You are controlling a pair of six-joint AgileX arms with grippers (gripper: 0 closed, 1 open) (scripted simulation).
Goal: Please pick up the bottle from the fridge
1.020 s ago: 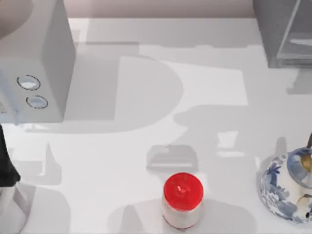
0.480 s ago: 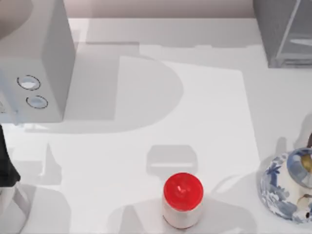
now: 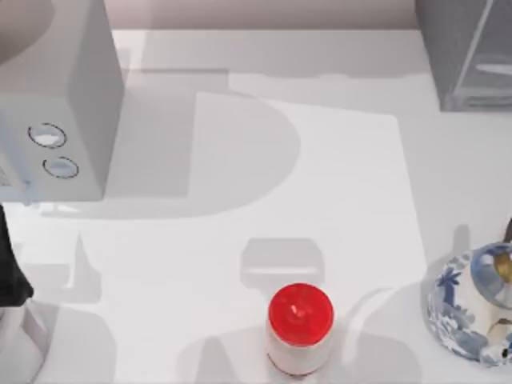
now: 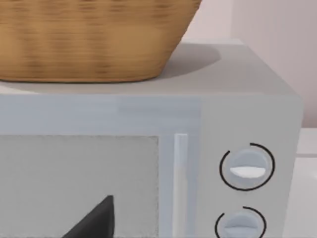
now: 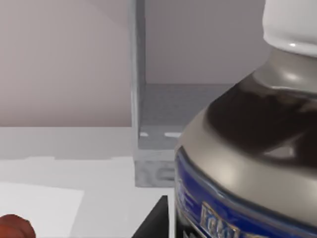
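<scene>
**Bottle in front of the fridge, looks like it's in hand**

Status from my end: right wrist cam has the bottle (image 5: 247,148) hard up against the lens, w/ a white cap, dark grey shoulder and blue label. One of the right fingers (image 5: 154,222) sits just beside its base. I can't see the contact itself, but the bottle hangs close in front of the wrist w/ the tabletop (image 5: 74,158) lower down behind it. So I judge the fingers are closed narrow around the bottle and carrying it.

The fridge (image 5: 148,148) is behind the bottle, its pale frame upright, and what I can see of the floor inside is bare. On the top cam the fridge (image 3: 460,56) is at the far right corner of the tabletop (image 3: 344,184).

Other stuff:
- red-capped jar (image 3: 300,328) stands near the front edge, around the middle
- blue-and-white teapot (image 3: 472,308) is at front right
- lighter grey box w/ two dials (image 3: 56,104) is at far left, w/ a wicker basket (image 4: 89,39) on top

Left arm (image 3: 10,272) is parked at the left edge, facing that box. Can't tell its grip state.

Progress, as I read it: reach and grasp are done. Prob. what's left is carrying it into the fridge. Main risk I see is a slip if the grip is low on the body.
</scene>
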